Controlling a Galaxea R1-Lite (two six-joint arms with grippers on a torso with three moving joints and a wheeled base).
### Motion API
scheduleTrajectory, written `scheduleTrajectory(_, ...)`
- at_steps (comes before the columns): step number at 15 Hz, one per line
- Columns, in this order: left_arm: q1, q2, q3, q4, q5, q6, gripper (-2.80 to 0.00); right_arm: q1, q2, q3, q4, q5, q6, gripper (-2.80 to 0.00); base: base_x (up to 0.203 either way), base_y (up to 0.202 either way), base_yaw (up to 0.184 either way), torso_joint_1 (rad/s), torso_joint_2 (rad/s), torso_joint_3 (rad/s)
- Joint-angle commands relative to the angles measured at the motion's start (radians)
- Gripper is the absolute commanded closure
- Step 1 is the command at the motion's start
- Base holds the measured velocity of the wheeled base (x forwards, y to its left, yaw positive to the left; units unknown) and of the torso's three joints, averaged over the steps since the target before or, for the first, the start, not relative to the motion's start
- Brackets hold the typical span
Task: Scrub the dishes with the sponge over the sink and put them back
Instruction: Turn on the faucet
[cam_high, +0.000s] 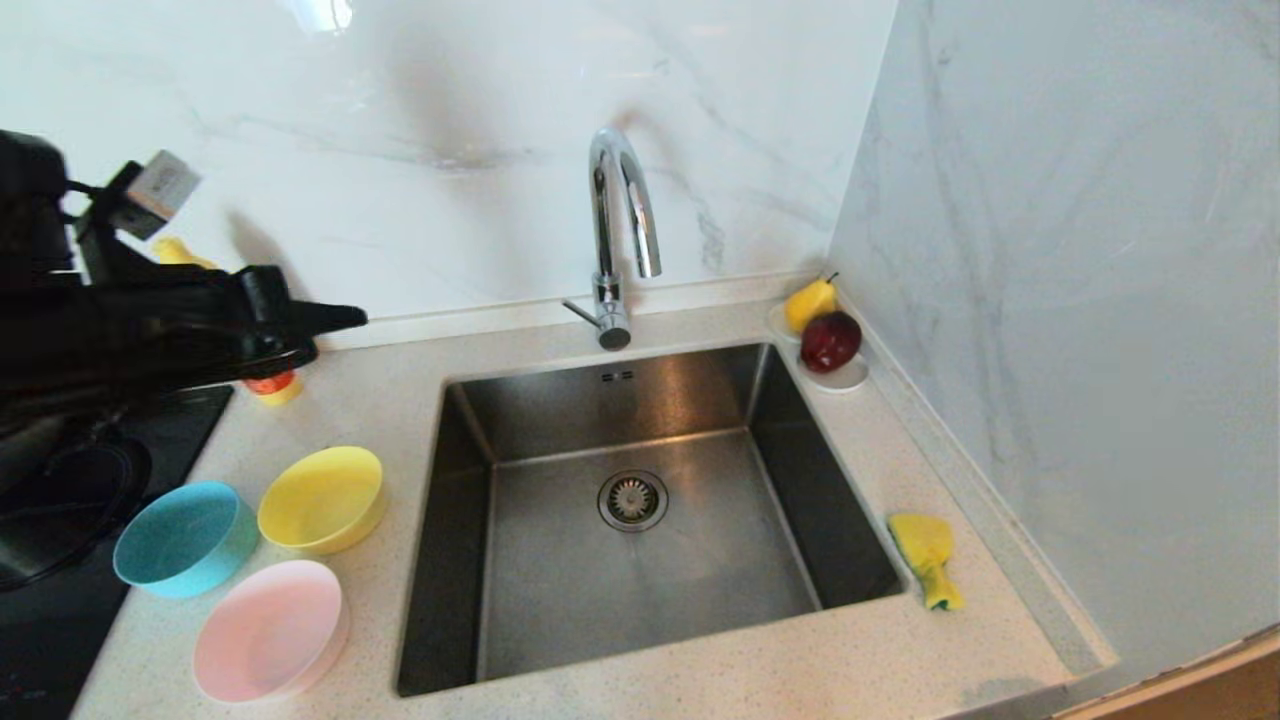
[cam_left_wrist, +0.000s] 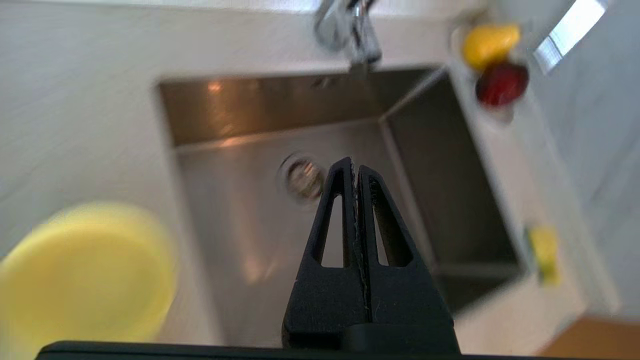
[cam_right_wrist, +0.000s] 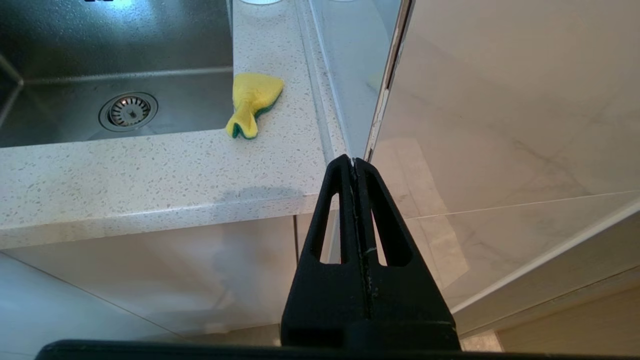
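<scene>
Three shallow bowls sit on the counter left of the sink (cam_high: 640, 400): a yellow bowl (cam_high: 322, 498), a light blue bowl (cam_high: 183, 538) and a pale pink bowl (cam_high: 268, 630). The yellow sponge (cam_high: 927, 555) with a green layer lies crumpled on the counter right of the basin. My left gripper (cam_high: 355, 318) hangs raised above the counter behind the bowls, shut and empty; its wrist view shows the shut tips (cam_left_wrist: 354, 167) over the sink, with the yellow bowl (cam_left_wrist: 85, 275) beside them. My right gripper (cam_right_wrist: 352, 161) is shut and empty, low in front of the counter's edge, near the sponge (cam_right_wrist: 251, 102).
A chrome faucet (cam_high: 620, 230) rises behind the basin. A white saucer (cam_high: 840, 375) with a yellow pear (cam_high: 810, 300) and a red apple (cam_high: 830, 340) stands at the back right corner. A black hob (cam_high: 60, 520) lies at the left. A marble wall (cam_high: 1080, 300) closes the right side.
</scene>
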Motion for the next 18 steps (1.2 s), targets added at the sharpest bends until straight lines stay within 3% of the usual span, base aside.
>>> scheduleTrajectory(1, -0.012, 0.296, -0.129, -0.125, -0.02, -0.111, 0.0, 0.0, 0.001, 0.0, 0.0, 0.001, -0.001, 0.0, 0.0, 0.0, 0.0, 0.0, 0.0, 0.0)
scheduleTrajectory(3, -0.017, 0.4, -0.166, -0.287, -0.028, -0.218, 0.0, -0.001, 0.001, 0.001, 0.0, 0.001, -0.001, 0.0, 0.0, 0.0, 0.0, 0.0, 0.0, 0.0)
scheduleTrajectory(5, -0.026, 0.473, -0.188, -0.373, -0.031, -0.254, 0.0, 0.001, 0.001, 0.0, 0.0, 0.001, -0.001, 0.0, 0.0, 0.0, 0.0, 0.0, 0.0, 0.0)
scheduleTrajectory(9, -0.05, 0.545, -0.259, -0.429, -0.029, -0.276, 0.0, 0.001, 0.001, 0.0, 0.0, 0.001, -0.001, 0.0, 0.0, 0.0, 0.0, 0.0, 0.0, 0.0)
scheduleTrajectory(12, -0.075, 0.585, -0.318, -0.434, -0.026, -0.312, 0.0, 0.001, 0.001, 0.0, 0.0, 0.001, -0.001, 0.0, 0.0, 0.0, 0.0, 0.0, 0.0, 0.0)
scheduleTrajectory(18, -0.133, 0.634, -0.379, -0.436, -0.022, -0.324, 0.0, -0.001, 0.001, 0.0, 0.0, 0.001, -0.001, 0.0, 0.0, 0.0, 0.0, 0.0, 0.0, 0.0)
